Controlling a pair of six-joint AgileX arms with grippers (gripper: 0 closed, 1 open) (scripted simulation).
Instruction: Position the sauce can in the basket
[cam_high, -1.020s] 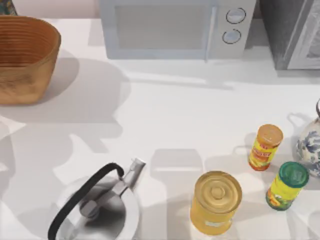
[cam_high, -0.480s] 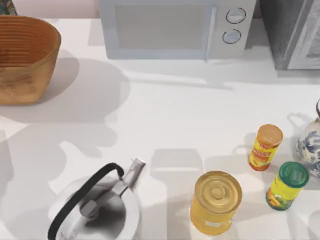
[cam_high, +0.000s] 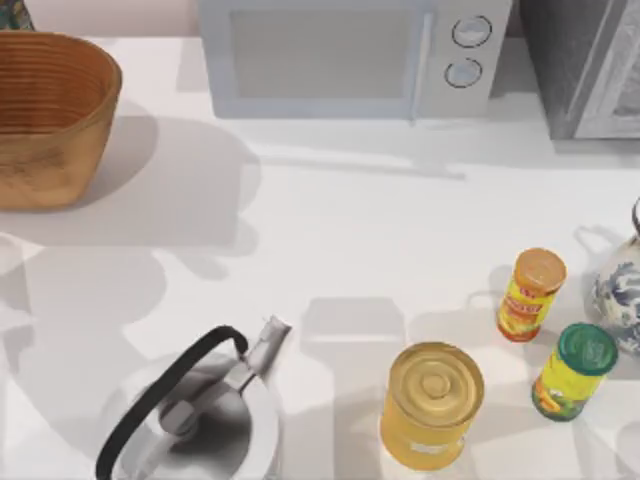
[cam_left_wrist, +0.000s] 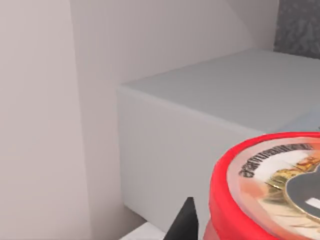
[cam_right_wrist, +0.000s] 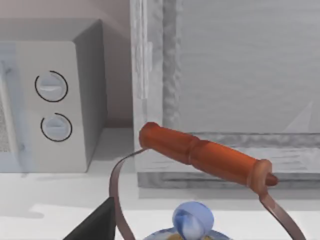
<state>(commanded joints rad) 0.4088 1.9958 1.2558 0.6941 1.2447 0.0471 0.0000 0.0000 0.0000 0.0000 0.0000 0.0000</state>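
Observation:
The sauce can (cam_left_wrist: 265, 195), red with a silvery printed top, sits very close in the left wrist view, raised off the table with the microwave's side behind it. One dark fingertip (cam_left_wrist: 186, 224) of my left gripper shows right beside the can, which looks held. The woven orange-brown basket (cam_high: 60, 160) stands at the table's back left in the top view. In the right wrist view a dark fingertip (cam_right_wrist: 95, 222) of my right gripper hangs over a teapot with an orange handle (cam_right_wrist: 205, 155).
A microwave (cam_high: 350, 55) stands along the back and a grey cabinet (cam_high: 590, 60) at the back right. A steel kettle (cam_high: 190, 420) is front left. A big yellow can (cam_high: 432, 400), orange-lidded bottle (cam_high: 532, 293), green-lidded bottle (cam_high: 575, 370) and blue-white teapot (cam_high: 620, 290) crowd the front right.
The arm shadow on the left half of the table has slid further right. The basket, kettle, cans and bottles have not moved.

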